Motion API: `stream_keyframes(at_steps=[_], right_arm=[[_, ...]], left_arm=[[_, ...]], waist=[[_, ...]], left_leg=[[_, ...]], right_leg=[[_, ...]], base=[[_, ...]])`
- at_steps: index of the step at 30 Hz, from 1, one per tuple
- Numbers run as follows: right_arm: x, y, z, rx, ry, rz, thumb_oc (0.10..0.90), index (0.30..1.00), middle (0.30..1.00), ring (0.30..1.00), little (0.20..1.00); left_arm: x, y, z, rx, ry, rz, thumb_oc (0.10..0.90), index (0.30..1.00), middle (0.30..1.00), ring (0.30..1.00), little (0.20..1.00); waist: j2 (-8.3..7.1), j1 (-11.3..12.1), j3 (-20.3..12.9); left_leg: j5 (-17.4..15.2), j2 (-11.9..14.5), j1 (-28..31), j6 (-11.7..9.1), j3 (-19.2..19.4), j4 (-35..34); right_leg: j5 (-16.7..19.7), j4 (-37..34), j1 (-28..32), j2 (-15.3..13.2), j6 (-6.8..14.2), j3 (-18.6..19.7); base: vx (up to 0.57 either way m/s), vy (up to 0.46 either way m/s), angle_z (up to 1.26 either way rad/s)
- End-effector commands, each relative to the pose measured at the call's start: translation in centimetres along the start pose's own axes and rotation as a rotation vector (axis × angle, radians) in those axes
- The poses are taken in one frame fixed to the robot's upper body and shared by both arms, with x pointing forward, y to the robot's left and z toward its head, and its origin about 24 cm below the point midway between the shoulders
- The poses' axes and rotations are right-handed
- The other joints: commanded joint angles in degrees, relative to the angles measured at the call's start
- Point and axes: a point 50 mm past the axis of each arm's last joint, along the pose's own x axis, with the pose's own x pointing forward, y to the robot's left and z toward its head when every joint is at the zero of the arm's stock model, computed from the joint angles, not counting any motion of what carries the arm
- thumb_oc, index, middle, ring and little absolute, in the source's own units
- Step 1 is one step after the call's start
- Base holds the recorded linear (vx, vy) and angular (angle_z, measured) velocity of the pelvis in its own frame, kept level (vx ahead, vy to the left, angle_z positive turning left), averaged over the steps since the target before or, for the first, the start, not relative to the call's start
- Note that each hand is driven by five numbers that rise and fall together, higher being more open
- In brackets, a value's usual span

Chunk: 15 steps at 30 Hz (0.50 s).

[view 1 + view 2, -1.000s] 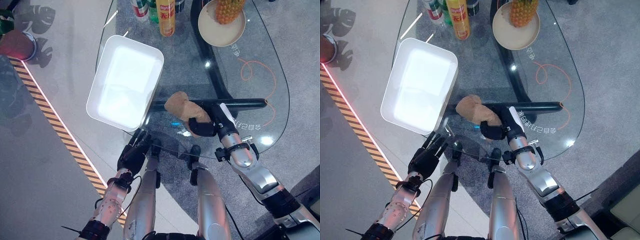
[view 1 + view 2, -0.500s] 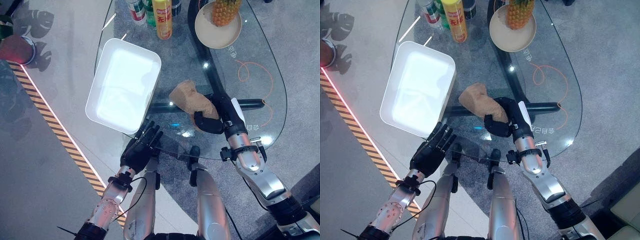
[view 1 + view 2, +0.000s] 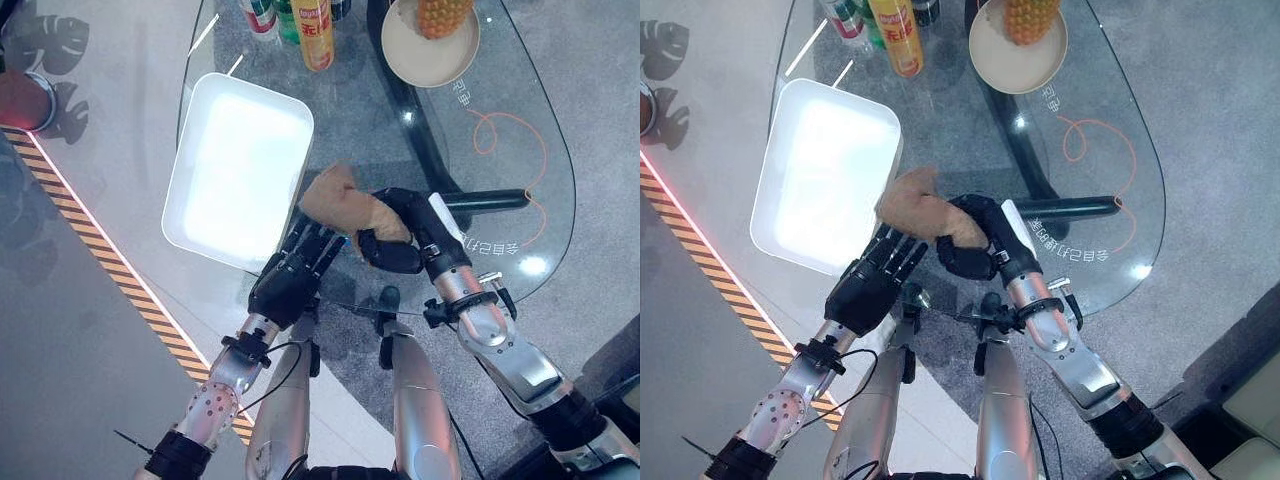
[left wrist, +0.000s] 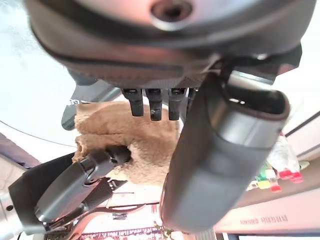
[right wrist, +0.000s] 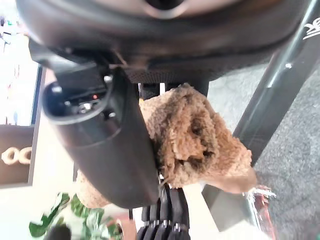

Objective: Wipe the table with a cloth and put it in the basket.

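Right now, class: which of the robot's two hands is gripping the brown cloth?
The right hand: its fingers curl round the brown cloth. The left hand has straight fingers reaching toward the cloth near the white basket.

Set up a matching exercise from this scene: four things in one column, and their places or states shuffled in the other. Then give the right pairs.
Things:
1. cloth
2. basket
3. pineapple
4. left hand

Places or states:
A. on the round plate at the table's far end
B. white, on the table's left part
C. pinched in the right hand
D. fingers straight, reaching up toward the cloth

Pairs: 1-C, 2-B, 3-A, 4-D
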Motion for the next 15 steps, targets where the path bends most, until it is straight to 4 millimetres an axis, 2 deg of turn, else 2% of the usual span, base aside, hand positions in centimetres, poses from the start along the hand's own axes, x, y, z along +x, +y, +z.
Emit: stream_keyframes(at_steps=[1, 8, 15], right_arm=[[-0.3, 0.6, 8.4, -0.019, -0.449, 0.074, 0.100, 0.300, 0.300, 0.300, 0.200], [0.1, 1.6, 8.3, -0.100, -0.431, 0.101, 0.100, 0.300, 0.300, 0.300, 0.200], [0.3, 1.7, 6.6, -0.182, -0.335, 0.060, 0.100, 0.300, 0.300, 0.300, 0.200]], left_arm=[[0.0, -3.3, 0.6, -0.014, -0.042, -0.167, 0.800, 0.900, 0.900, 0.900, 0.900], [0.5, -4.1, 0.4, -0.010, -0.031, -0.204, 0.800, 0.900, 0.900, 0.900, 0.900], [0.5, -5.5, 0.6, -0.070, -0.064, -0.313, 0.800, 0.900, 0.900, 0.900, 0.900]], waist=[[-1.29, -0.3, -1.4], [-1.29, -0.1, -1.4], [-1.01, 0.0, -1.4]], left_leg=[[-7.6, -3.8, -1.3, 2.8, 4.2, 8.7], [-7.4, -4.0, -1.8, 2.8, 3.8, 8.8], [-7.4, -4.2, -1.9, 2.7, 3.7, 8.6]], right_leg=[[5.0, -6.2, 1.9, 3.3, 0.2, -1.9], [5.0, -6.2, 1.6, 3.2, 0.2, -2.1], [4.9, -6.4, 1.5, 3.0, 0.1, -2.1]], base=[[0.00, 0.000, 0.00], [0.00, 0.000, 0.00], [0.00, 0.000, 0.00]])
